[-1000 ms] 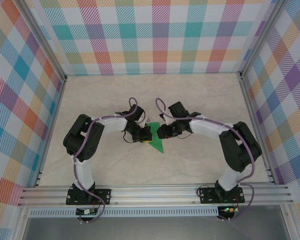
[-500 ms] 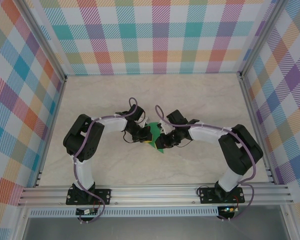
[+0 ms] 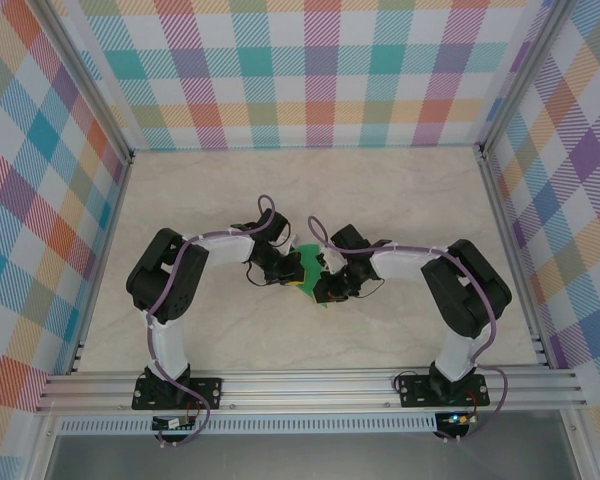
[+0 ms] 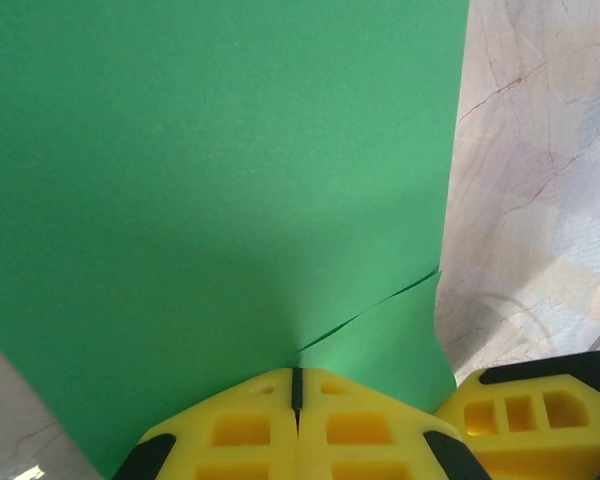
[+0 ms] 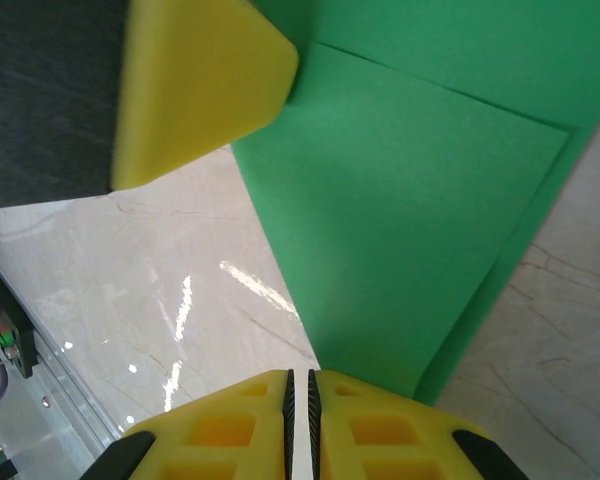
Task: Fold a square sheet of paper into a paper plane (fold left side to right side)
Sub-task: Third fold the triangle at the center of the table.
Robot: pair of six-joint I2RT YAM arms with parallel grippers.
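Top external: folded green sheet of paper (image 3: 307, 264) at mid-table, between the two wrists. Left gripper (image 4: 296, 372): fully closed, pinching the sheet's edge where a crease ends. Right gripper (image 5: 300, 376): slightly open at the sheet's lower corner; not pinching it. Marbled tabletop (image 3: 380, 190) beneath.

A pale, marble-patterned bench (image 3: 400, 190) spreads under even light, and the right wrist view catches bright glare streaks on its glossy top. Plaid walls (image 3: 320, 70) in teal, orange, purple and yellow close it in at 9, 12 and 3 o'clock, with slanting aluminium posts (image 3: 90, 90) at the far corners, and a ribbed aluminium rail (image 3: 310, 388) crosses at 6 o'clock.
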